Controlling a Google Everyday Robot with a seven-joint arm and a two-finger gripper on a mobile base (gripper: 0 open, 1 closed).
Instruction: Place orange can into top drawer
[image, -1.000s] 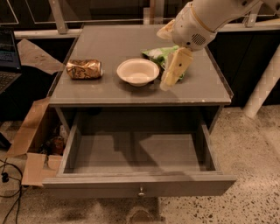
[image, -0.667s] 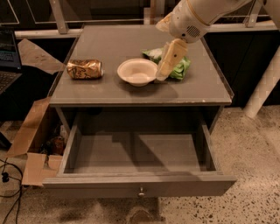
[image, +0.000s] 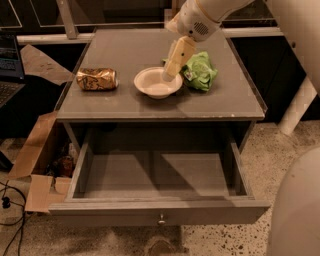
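The orange can (image: 96, 79) lies on its side at the left of the grey tabletop (image: 150, 105). The top drawer (image: 157, 185) is pulled wide open below, empty inside, with a small round knob (image: 161, 220) on its front panel. My gripper (image: 172, 67) hangs over the middle of the table, above the right rim of the cream bowl (image: 157, 83), well to the right of the can. It holds nothing that I can see.
A crumpled green snack bag (image: 200, 71) lies right of the bowl. An open cardboard box (image: 37, 165) stands on the floor at the left of the cabinet. A laptop (image: 9, 70) sits at far left. A white post (image: 297, 107) leans at right.
My arm and gripper have swung left across the tabletop, from beside the green bag to above the bowl's right rim. The can, bowl and drawer have not moved.
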